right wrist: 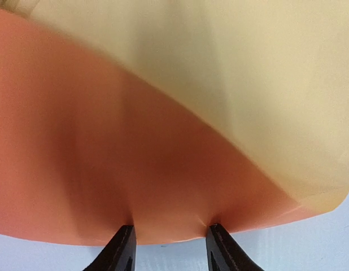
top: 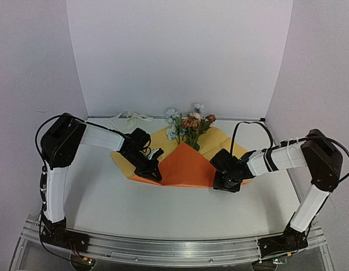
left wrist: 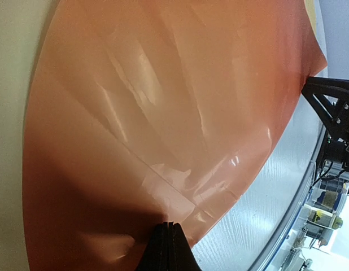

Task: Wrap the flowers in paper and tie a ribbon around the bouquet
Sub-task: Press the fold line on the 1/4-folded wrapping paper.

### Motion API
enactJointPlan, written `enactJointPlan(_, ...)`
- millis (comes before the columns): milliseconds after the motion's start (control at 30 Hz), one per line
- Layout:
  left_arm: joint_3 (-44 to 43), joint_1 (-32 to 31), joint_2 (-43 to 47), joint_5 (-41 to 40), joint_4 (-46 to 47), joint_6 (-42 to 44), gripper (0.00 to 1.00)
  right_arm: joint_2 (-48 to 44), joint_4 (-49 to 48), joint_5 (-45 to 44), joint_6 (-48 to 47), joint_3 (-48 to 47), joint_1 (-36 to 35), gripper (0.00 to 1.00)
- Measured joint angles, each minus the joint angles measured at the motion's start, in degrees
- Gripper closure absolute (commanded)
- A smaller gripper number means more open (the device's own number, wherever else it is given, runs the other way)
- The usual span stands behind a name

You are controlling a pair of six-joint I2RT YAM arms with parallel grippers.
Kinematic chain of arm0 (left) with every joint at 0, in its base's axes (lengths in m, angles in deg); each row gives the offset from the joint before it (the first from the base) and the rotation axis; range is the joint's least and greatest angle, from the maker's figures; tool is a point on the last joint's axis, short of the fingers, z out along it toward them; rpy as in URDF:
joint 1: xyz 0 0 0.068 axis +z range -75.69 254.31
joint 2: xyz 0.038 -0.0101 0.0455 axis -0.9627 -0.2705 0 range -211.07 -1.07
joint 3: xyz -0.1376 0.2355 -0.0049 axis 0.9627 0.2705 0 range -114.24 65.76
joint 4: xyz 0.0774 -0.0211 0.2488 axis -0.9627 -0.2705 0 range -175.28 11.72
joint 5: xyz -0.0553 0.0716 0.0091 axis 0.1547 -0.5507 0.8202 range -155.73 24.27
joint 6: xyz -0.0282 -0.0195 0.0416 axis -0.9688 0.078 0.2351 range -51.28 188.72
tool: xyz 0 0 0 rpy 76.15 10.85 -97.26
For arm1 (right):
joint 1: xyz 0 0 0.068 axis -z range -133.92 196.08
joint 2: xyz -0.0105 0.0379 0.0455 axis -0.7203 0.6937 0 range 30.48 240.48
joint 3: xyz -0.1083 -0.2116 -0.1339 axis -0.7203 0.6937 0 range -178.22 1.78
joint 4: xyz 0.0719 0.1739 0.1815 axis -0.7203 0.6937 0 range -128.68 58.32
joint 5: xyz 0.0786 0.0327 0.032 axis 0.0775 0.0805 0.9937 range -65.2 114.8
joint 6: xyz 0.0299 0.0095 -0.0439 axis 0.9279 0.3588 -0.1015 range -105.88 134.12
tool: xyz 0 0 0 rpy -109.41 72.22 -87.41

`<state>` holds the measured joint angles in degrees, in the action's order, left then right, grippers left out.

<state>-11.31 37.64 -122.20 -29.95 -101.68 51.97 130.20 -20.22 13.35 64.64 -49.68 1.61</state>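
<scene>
Our left gripper (left wrist: pixel 169 227) is pinched shut on the paper (top: pixel 186 166) edge, so the orange flap covers the stems of the flowers (top: pixel 190 125) just past it. Our right gripper (right wrist: pixel 171 227) has its fingers apart, tips touching the paper edge in front, maybe to keep it flat.
</scene>
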Motion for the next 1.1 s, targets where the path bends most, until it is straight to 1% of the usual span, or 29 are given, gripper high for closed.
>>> enactJointPlan(267,0.60,0.23,0.45,-0.56,0.37,0.02,0.98,-4.81,-1.95,4.26,4.65,4.90,5.14,0.58)
enactJointPlan(400,0.60,0.40,0.45,-0.51,0.35,0.04,0.97,-8.21,-0.12,5.95,5.67,6.31,5.93,0.62)
enactJointPlan(533,0.54,0.42,0.45,-0.50,0.32,0.04,0.95,-12.87,1.80,6.53,4.99,5.42,5.28,0.64)
enactJointPlan(633,0.26,0.44,0.46,-0.65,0.03,0.04,0.90,-13.79,2.98,6.39,3.57,2.04,3.83,0.69)
enactJointPlan(733,-0.17,0.48,0.64,-1.14,-0.23,-0.01,0.81,-12.13,2.92,6.53,2.07,-1.98,2.76,0.75)
enactJointPlan(867,-0.46,0.62,1.94,-2.50,-0.17,-0.73,0.74,-6.35,1.62,7.14,0.82,-4.67,2.47,0.76)
enactJointPlan(967,-0.46,0.59,3.91,-3.00,-0.15,-1.11,0.73,-2.22,1.50,7.43,0.55,-4.72,2.50,0.76)
enactJointPlan(1100,0.08,-0.01,7.40,-2.95,0.22,-1.10,0.75,0.64,1.27,7.72,0.69,-4.70,2.78,0.77)
